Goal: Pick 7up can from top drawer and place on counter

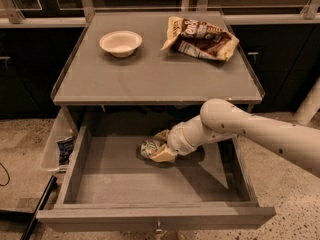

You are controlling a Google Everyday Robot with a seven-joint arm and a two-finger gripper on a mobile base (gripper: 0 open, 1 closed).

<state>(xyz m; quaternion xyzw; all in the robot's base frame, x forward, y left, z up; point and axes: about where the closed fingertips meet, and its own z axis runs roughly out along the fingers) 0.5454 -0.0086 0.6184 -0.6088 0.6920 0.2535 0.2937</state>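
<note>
Camera view, pincer (159,145) at can (148,148), drawer (150,184) centre

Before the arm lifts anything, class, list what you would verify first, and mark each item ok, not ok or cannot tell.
1. The top drawer is pulled open: ok.
2. The gripper is down inside the drawer, at the 7up can: ok.
3. Firm hold on the can: cannot tell.
4. Bare space on the counter in front of the bowl and the snack bag: ok.
5. Can set on the counter: not ok, it lies on the drawer bottom.
</note>
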